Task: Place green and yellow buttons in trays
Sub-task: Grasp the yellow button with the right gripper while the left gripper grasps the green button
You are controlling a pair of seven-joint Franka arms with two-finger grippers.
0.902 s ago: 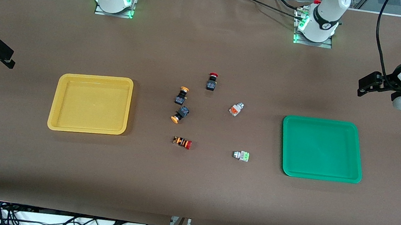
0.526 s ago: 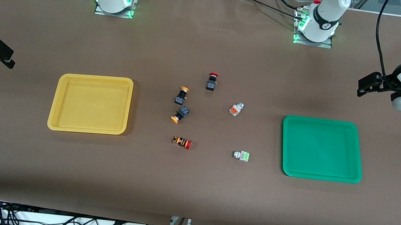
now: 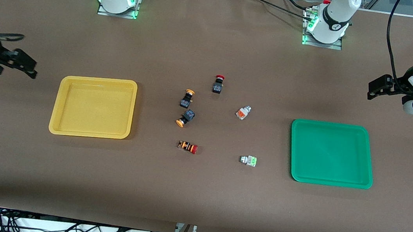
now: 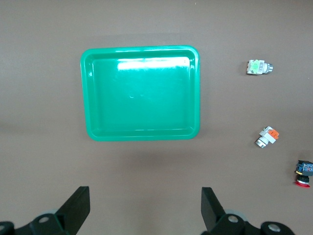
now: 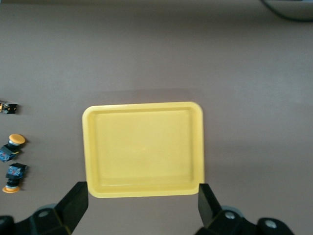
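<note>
My brown counter (image 3: pixel 197 193) carries a yellow tray (image 3: pixel 58 113) toward my right arm's edge, a green tray (image 3: pixel 369 159) toward my left arm's edge, and six small buttons (image 3: pixel 186 117) scattered mid-counter between them, none in either tray.

Light is even and bright from overhead. A white glare streak sits on the green tray (image 4: pixel 140 63) near its upper rim. Soft, faint shadows edge both trays. All views but the right wrist one are sharp, with no edge distortion evident.
</note>
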